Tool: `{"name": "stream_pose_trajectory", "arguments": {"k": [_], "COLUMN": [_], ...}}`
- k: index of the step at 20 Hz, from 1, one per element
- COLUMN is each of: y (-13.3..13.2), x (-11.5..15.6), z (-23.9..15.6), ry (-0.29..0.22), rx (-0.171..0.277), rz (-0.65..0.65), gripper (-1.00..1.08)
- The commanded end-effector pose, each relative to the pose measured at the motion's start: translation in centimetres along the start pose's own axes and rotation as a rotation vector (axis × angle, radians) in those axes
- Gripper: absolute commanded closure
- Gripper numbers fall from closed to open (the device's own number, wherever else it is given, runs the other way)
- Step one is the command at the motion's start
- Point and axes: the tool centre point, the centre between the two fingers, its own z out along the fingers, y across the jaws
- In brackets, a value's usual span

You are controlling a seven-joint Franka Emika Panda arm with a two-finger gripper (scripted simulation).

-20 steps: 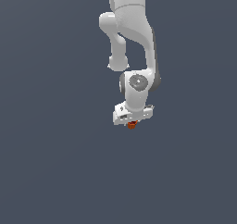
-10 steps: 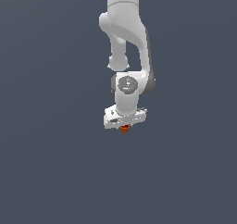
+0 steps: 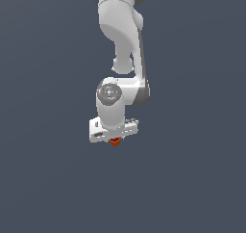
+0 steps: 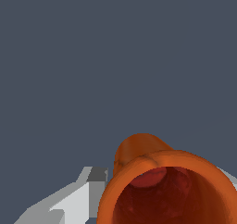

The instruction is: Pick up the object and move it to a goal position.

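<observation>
Orange-red and glossy, the tiny tapered cup-shaped object (image 4: 162,186) fills the nearest part of the wrist view, its wide round rim turned toward the camera and its hollow, darker red inside open to sight. Its narrower closed end recedes away from the lens toward about eleven o'clock in that picture, so the long axis runs roughly along the camera's line of sight, tilted slightly. A pale grey finger (image 4: 69,202) of the white robot gripper lies just beside the rim at nine o'clock, and a sliver of a second finger shows at three o'clock; the cup sits between them, and the fingers appear closed against it.

Farther off, the exterior view shows the gripper (image 3: 114,139) pointing downward with only a small orange-red bit of the object (image 3: 115,141) peeking out beneath it at six o'clock. Above it the white jointed arm (image 3: 122,44) rises toward twelve o'clock against a plain dark slate-blue background (image 3: 43,131).
</observation>
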Motion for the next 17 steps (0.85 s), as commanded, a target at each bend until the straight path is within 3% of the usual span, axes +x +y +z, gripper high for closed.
{"name": "stream_pose_trajectory", "arguments": {"k": [1,9,17], "y": [1.6,4.7,5.5], "x": [0.8,2.4,2.9], "z": [-0.6,-1.6,-1.8], "ry": [0.000,0.000,0.000], "rx": [0.000,0.000,0.000], "rz": [-0.001,-0.001,-0.001], "gripper": [1.08,1.08,1.08]}}
